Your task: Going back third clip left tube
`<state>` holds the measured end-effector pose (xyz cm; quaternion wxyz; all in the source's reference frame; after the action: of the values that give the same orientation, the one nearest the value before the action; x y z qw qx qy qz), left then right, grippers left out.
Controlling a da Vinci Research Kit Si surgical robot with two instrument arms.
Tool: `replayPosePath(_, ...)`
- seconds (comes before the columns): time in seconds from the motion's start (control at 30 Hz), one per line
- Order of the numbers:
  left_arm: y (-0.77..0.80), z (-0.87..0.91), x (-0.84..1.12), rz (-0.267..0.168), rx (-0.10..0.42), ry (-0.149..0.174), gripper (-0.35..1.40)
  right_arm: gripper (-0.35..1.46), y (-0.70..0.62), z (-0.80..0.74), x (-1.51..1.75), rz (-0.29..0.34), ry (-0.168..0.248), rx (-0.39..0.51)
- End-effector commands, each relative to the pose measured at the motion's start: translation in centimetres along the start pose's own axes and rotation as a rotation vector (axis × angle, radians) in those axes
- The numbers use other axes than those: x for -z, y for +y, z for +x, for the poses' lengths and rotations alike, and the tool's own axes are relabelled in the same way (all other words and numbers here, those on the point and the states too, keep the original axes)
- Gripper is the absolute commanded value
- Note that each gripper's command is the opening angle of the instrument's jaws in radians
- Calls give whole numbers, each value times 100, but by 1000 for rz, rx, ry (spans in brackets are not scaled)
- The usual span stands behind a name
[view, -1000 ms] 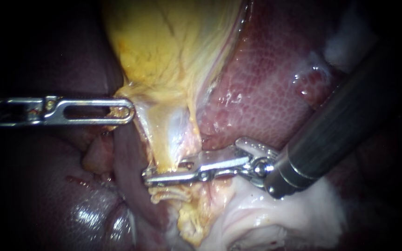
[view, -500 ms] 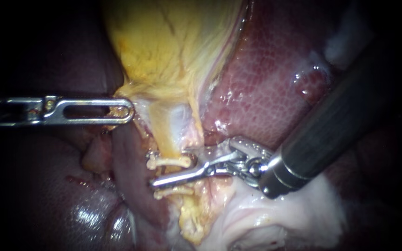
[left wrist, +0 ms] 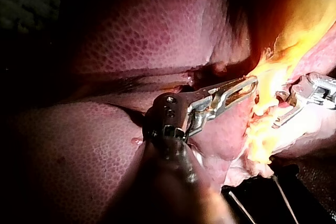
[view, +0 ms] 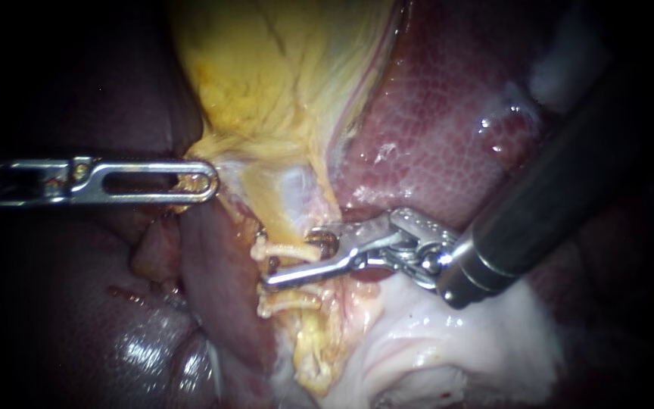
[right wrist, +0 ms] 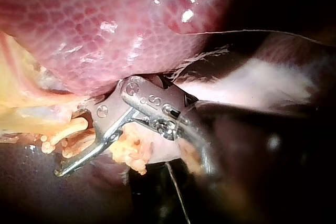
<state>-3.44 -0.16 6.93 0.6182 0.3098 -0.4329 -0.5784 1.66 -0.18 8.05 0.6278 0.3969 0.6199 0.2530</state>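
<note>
Beside 3 clips [view: 285, 250], right instrument [view: 294, 260] holds jaws apart; left instrument [view: 207, 180] clamps gallbladder [view: 281, 68].

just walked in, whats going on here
Two instruments are working at a gallbladder that lies against the liver. The left instrument is shut on the gallbladder's lower edge. The right instrument has its end effector open and gripping nothing; it lies across a tube, between an upper clip and two lower clips.
</note>
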Motion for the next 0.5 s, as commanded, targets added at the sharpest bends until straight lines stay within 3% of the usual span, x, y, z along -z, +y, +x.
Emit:
replayPosePath(0.03,0,0,1,0,0,0,-35,60,-2,-1,5,1,-6,-1)
replayPosePath(0.27,0,0,1,0,0,0,-35,60,-18,7,38,16,-17,4)
replayPosePath(0.37,0,0,1,0,0,1,-35,60,-28,18,55,22,-17,25)
replayPosePath(0.5,0,0,1,0,0,1,-35,60,-47,44,86,14,-12,72)
